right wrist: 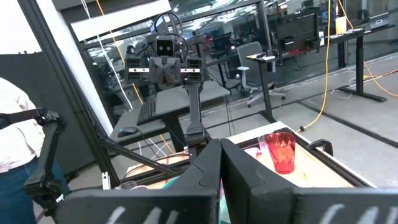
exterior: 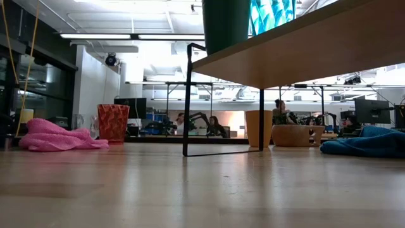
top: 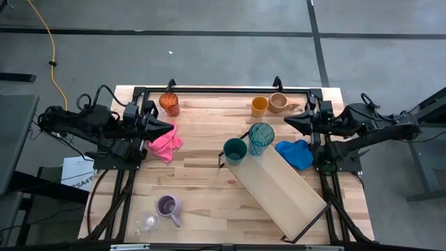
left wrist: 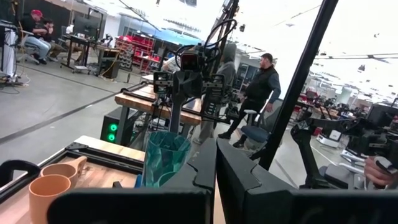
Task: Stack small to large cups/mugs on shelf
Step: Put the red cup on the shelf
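I see both grippers, left (top: 169,127) and right (top: 286,121), closed and empty at mid-frame edges; shelf (top: 286,187) runs diagonally lower right, teal tumbler (top: 261,137) on its upper end, nearest right.

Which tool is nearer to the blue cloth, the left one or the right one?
The right tool: it sits just beside the blue cloth, slightly toward the table's far edge. The left tool is across the table, well above the pink cloth.
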Available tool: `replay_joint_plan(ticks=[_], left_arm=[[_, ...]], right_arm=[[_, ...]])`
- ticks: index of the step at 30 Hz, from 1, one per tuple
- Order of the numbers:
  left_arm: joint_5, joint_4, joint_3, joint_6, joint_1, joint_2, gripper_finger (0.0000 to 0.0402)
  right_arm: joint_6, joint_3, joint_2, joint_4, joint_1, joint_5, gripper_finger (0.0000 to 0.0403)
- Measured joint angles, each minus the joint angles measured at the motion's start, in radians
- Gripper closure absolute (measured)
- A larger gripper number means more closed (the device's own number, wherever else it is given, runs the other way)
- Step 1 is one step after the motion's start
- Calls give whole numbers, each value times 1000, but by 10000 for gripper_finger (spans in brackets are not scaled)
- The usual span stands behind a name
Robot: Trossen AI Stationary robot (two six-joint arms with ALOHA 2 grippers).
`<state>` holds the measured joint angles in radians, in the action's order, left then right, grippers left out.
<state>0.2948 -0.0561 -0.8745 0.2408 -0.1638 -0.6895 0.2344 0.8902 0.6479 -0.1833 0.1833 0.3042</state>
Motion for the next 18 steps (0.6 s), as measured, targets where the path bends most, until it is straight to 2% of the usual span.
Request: replay_joint_plan(ticks=[18], left_arm=[[1, 0, 0, 0, 0, 0, 401]], right_arm=[[8, 0, 0, 0, 0, 0, 403]])
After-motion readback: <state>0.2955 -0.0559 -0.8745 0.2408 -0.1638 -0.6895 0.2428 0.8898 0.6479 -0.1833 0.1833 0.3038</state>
